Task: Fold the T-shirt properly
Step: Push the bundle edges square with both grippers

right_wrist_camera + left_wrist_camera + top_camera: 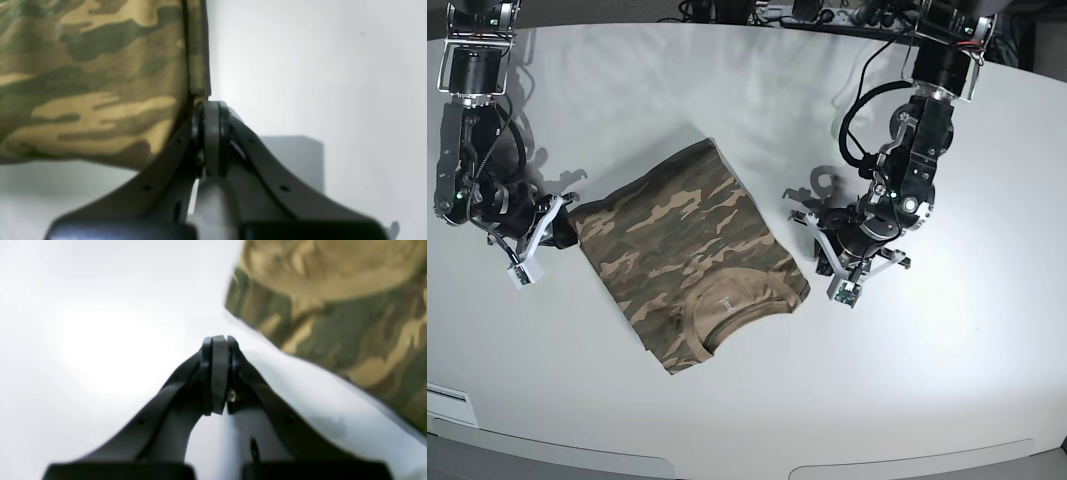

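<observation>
On the white table, the right gripper is sitting fully closed and empty against the folded T-shirt's left edge; the shirt is lying mid-table, collar nearest the camera; the left gripper is resting closed, empty, just off its right edge; a sideways nudge could be dragging the layers apart

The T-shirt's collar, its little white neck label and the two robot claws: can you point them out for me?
T-shirt collar (pixel 739 318): base view, on the tan ribbed band.
Neck label (pixel 727 300): base view, white tag inside the neckline.
Left gripper (pixel 218 343): left wrist view, closed fingertips.
Right gripper (pixel 211 108): right wrist view, closed fingertips.
</observation>
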Available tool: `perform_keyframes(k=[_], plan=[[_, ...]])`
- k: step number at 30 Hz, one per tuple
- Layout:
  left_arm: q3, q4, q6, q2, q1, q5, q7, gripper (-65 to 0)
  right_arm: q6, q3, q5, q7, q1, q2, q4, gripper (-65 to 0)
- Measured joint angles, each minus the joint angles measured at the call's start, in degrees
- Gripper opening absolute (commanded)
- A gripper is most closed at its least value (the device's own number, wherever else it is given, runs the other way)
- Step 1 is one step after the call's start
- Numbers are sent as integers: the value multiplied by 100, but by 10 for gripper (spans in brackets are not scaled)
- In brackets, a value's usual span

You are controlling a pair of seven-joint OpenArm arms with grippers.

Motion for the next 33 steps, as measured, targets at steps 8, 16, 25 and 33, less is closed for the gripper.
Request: perform_keyframes(k=[8,16,25,33], plan=[[-39,-1453,-483,247,-446,-28,-1191,-650,0,-76,107,-164,-24,-2,2,-650],[-68,-3528,-1471,686,-1648,-203,-1956,-650,2,-44,966,-258,-472,20,103,-650],[-50,-3840,-1829,1453,-1952,-122,-1803,-650,-2,-44,1027,-264,-1316,-186,1029,-650],[-28,-3873,-1910,1757,-2223,22,-1626,-650,31,-50,579,-208,-1893,-223,1685,-650]])
